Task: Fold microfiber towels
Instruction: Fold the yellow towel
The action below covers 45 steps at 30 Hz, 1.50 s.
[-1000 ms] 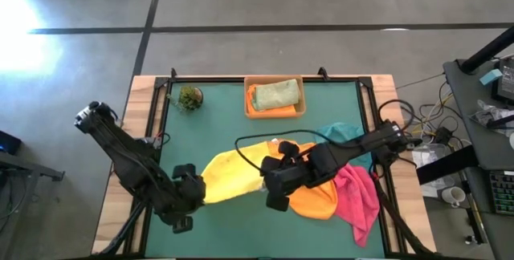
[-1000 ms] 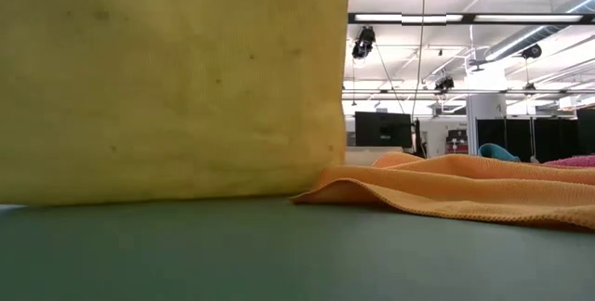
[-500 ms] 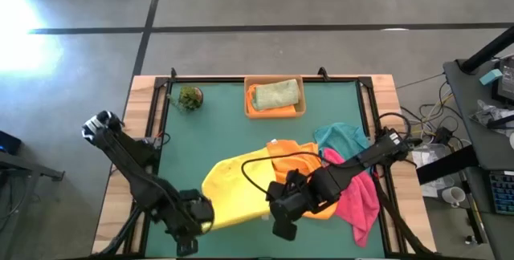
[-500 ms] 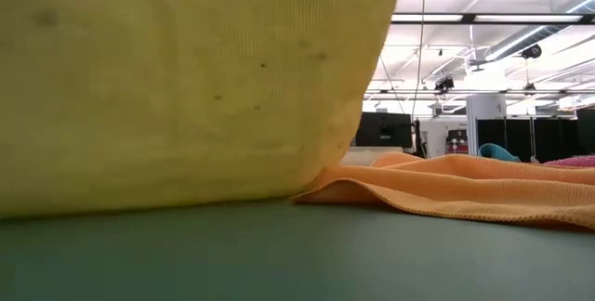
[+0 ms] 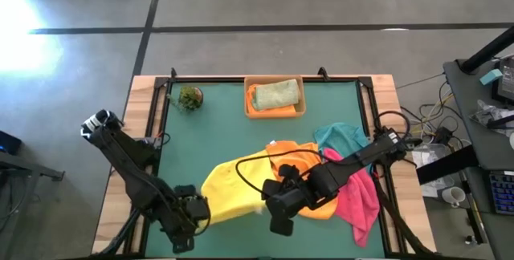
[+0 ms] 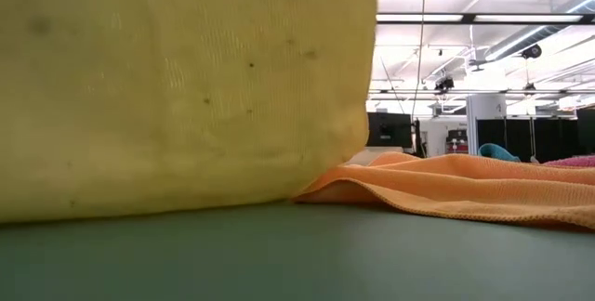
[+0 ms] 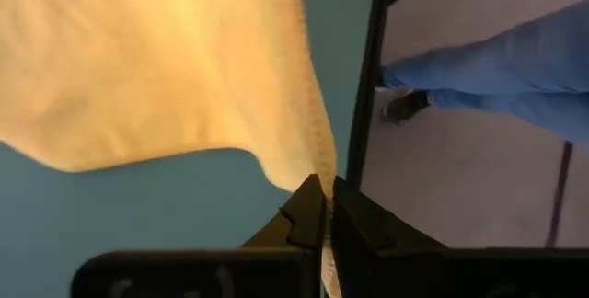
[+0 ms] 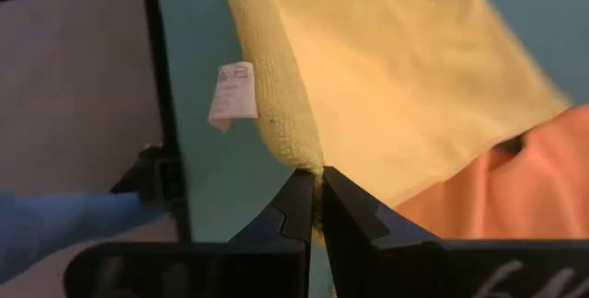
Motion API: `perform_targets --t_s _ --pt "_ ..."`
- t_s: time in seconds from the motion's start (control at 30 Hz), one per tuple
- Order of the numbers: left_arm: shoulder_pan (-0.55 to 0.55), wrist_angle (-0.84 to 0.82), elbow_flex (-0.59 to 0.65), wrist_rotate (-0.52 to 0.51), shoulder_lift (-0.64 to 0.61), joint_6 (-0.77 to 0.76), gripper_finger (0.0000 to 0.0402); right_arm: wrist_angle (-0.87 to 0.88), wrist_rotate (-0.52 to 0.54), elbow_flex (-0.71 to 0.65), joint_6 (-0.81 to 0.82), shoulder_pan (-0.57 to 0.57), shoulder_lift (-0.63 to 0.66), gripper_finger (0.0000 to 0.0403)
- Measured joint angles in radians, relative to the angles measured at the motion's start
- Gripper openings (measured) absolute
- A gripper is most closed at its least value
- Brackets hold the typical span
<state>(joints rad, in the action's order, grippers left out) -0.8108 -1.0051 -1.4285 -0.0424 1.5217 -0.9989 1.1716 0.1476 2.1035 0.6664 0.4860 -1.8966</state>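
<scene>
The yellow towel is stretched between my two grippers over the near middle of the green mat; it fills the left of the low view. My left gripper is shut on its near left corner. My right gripper is shut on its near right corner. An orange towel lies crumpled under and beside my right arm, with the pink towel and the teal towel to its right. An olive green towel lies folded on an orange one in the tan tray. My left gripper pinches a corner of the yellow towel at its edge between its two fingers. The cloth runs away from the fingers, lifted off the mat there. My right gripper pinches the yellow towel at a corner fold between its two fingers, near the white label. The cloth hangs from the fingers and spreads toward the orange towel.
A small green plant ball sits at the far left of the mat. A black frame rail runs along the mat's sides. A person's blue-clad leg shows beyond the table's near edge.
Both grippers have carried the yellow towel toward the table's near edge. The towel's near edge has come closer to the low camera. The orange, pink and teal towels have stayed in place.
</scene>
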Motion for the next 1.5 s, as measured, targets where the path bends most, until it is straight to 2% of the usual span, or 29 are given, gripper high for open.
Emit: perform_targets --t_s 0.13,0.3,0.57,0.87,1.07,1.27,1.5 --pt "0.007 -0.074 -0.009 -0.062 -0.039 0.036 0.0 -0.005 0.077 0.026 -0.083 -0.016 0.0 0.0011" --pt "0.02 -0.241 -0.04 -0.115 -0.086 0.036 0.0 -0.015 0.122 0.055 -0.201 -0.059 0.002 0.0011" --pt "0.056 -0.564 -0.173 -0.189 -0.118 0.038 0.0 -0.1 0.186 0.068 -0.409 -0.135 0.002 0.0011" --pt "0.109 -0.565 -0.252 -0.402 -0.184 0.151 0.0 -0.17 0.275 0.068 -0.639 -0.197 0.016 0.0011" --pt "0.176 -0.566 -0.256 -0.425 -0.248 0.231 0.0 -0.185 0.276 0.068 -0.71 -0.259 0.04 0.0011" --pt "0.295 -0.566 -0.256 -0.473 -0.296 0.397 0.0 -0.202 0.275 0.068 -0.798 -0.337 0.046 0.0011" --pt "0.508 -0.566 -0.258 -0.521 -0.348 0.653 0.0 -0.266 0.275 0.068 -0.819 -0.445 0.065 0.0011"
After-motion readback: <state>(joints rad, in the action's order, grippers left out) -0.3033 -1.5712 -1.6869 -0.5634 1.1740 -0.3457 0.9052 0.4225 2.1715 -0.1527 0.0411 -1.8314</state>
